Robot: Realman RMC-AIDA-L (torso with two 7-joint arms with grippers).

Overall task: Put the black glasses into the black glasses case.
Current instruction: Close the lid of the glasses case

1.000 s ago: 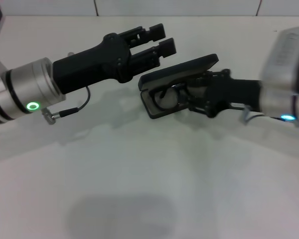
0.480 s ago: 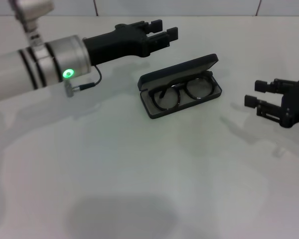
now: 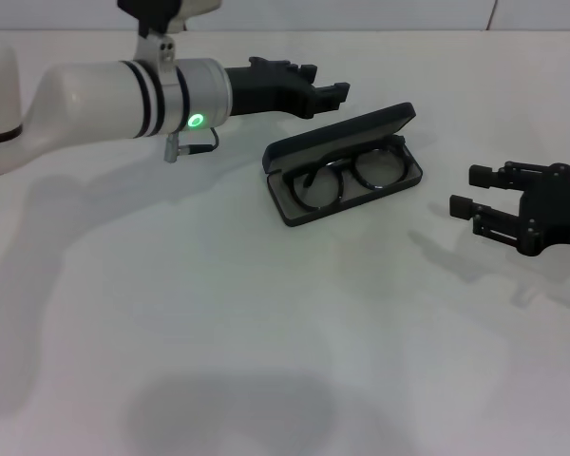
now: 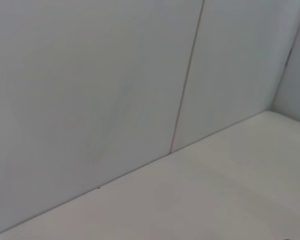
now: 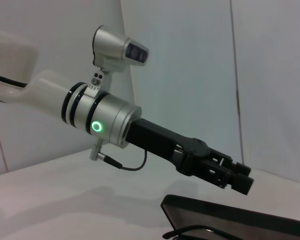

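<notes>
Only head view fully shows black glasses inside black glasses case.

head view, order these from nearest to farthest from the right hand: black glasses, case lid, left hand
Measured from the right hand, at the table's right side:
1. The black glasses, lying inside the open black glasses case, toward the middle.
2. The case lid, standing up along the case's far edge, just behind the glasses.
3. The left hand, hovering beyond the case on its far left side.
</notes>
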